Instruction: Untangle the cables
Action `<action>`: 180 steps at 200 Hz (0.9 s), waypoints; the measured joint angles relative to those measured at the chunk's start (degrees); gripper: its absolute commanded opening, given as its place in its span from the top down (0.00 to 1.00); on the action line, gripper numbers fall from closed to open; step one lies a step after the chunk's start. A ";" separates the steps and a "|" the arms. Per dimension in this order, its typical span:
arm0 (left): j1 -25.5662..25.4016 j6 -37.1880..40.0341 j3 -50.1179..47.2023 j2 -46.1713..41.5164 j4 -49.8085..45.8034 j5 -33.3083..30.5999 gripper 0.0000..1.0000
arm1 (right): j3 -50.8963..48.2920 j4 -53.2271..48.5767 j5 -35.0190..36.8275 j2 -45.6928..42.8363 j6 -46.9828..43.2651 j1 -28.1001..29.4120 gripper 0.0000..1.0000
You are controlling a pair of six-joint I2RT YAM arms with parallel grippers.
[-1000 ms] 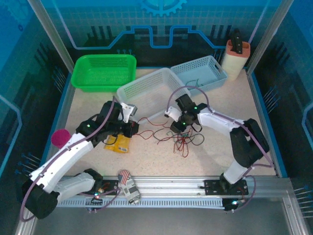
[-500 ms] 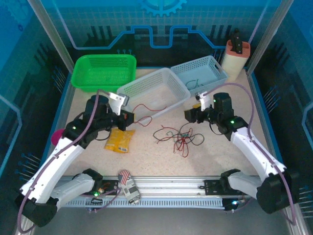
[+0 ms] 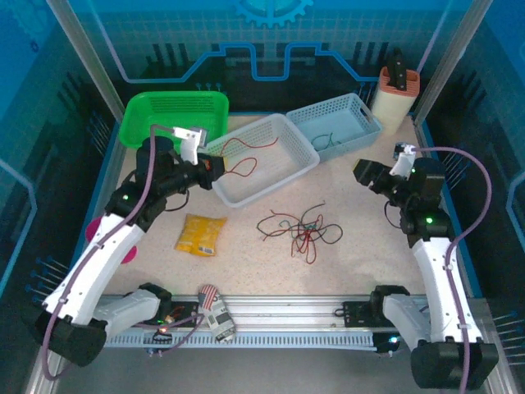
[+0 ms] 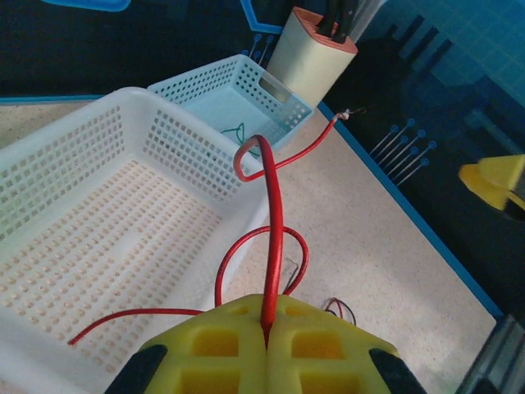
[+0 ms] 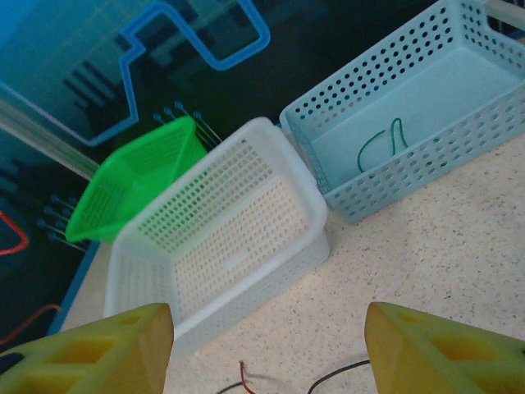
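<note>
Left jaws clamp the red cable (image 4: 276, 213) above the white basket (image 4: 197, 156) — right jaws apart, tangled cables (image 3: 299, 230) lying between.

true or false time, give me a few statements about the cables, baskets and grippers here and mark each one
The left gripper is shut on a red cable. True.
The right gripper holds a cable. False: it is open and holds nothing.
A green cable lies in the blue basket. True.
The cable pile sits in the white basket. False: it lies on the table.
</note>
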 measured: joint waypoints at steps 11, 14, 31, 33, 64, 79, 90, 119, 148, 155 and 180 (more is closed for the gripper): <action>0.57 -0.22 0.02 1.64 1.31 0.13 1.00 | 0.00 0.00 -1.03 0.07 1.22 -1.14 0.36; 0.70 -0.26 0.02 2.03 1.66 0.17 1.00 | 0.00 -0.04 -1.27 0.15 1.55 -1.36 0.36; 1.33 -0.35 0.04 4.66 3.56 0.44 1.00 | -0.39 0.04 -2.69 0.85 2.69 -1.73 0.37; 1.42 -0.39 0.04 4.98 3.89 0.55 1.00 | -0.48 0.09 -2.93 0.94 2.89 -1.75 0.37; 3.34 -1.31 0.02 10.19 9.18 1.99 1.00 | -2.21 0.68 -6.56 3.72 4.98 -1.75 0.38; 4.15 -1.27 0.26 13.64 12.04 2.58 1.00 | -2.67 0.98 -8.02 5.20 5.77 -1.73 0.38; 4.46 -1.22 0.98 17.29 13.53 2.93 1.00 | -2.67 1.14 -8.79 5.95 6.08 -1.73 0.38; 4.50 -1.22 5.25 28.68 14.88 3.58 1.00 | -2.67 1.31 -9.38 6.27 6.23 -1.57 0.38; 5.29 -2.32 7.17 37.48 17.09 5.90 1.00 | -2.67 0.48 -8.81 6.62 6.03 -0.46 0.39; 5.53 -2.40 7.58 39.15 17.22 6.49 0.95 | -2.67 0.22 -8.66 6.82 5.99 -0.15 0.39; 6.12 -2.75 9.11 43.80 17.94 7.48 0.47 | -2.64 -0.90 -8.20 8.00 5.33 1.07 0.38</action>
